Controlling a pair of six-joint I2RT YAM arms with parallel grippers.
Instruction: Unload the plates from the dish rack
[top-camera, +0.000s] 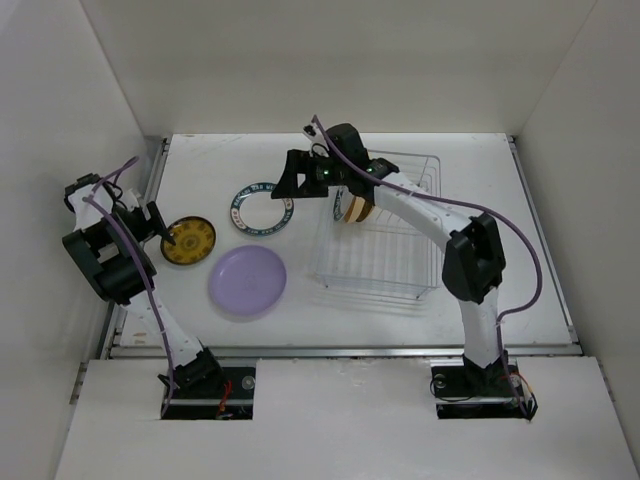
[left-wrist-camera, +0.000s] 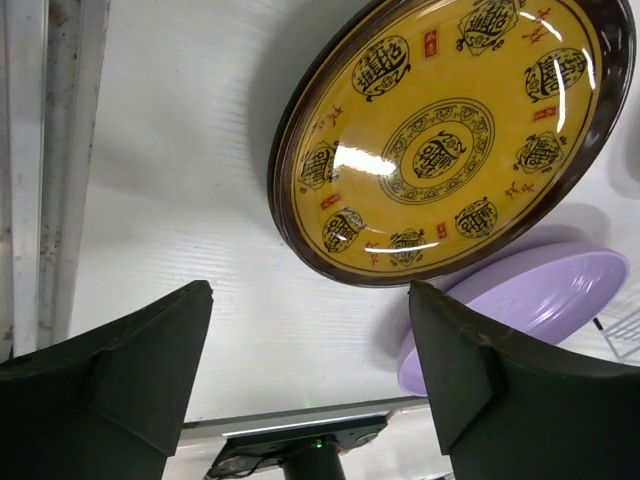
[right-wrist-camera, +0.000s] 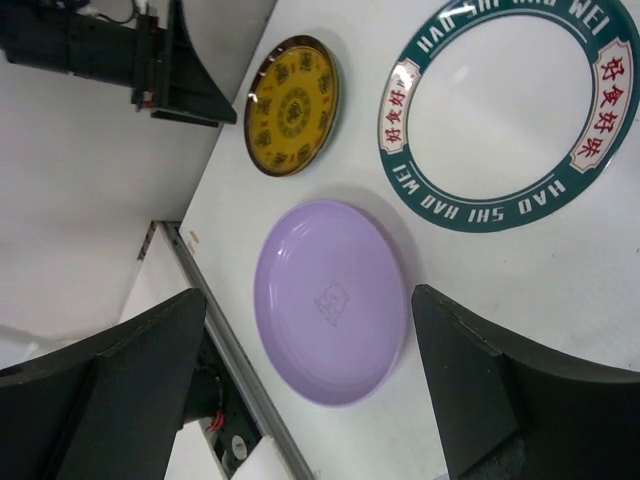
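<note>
Jaws on both arms gape wide and grip nothing. The right jaws hover just outside the dish rack, off its far corner on the left arm's side. They face away from it, toward three plates lying flat on the counter. Of these, a white plate with a dark lettered rim is nearest the rack, a lavender plate lies beside it, and a mustard plate is farthest out. The left jaws hang just beside that mustard plate, well apart from the rack.

What is left to unload stands on edge inside the rack at that same far corner: pale yellow and orange plates showing under the right wrist. They lie behind the right jaws, and that arm is much the nearer. I judge it must swing round over the rack and come down on a rim from above. The wrist covers most of those plates, so I cannot count them or tell which way their faces turn, and neither wrist camera shows them.
</note>
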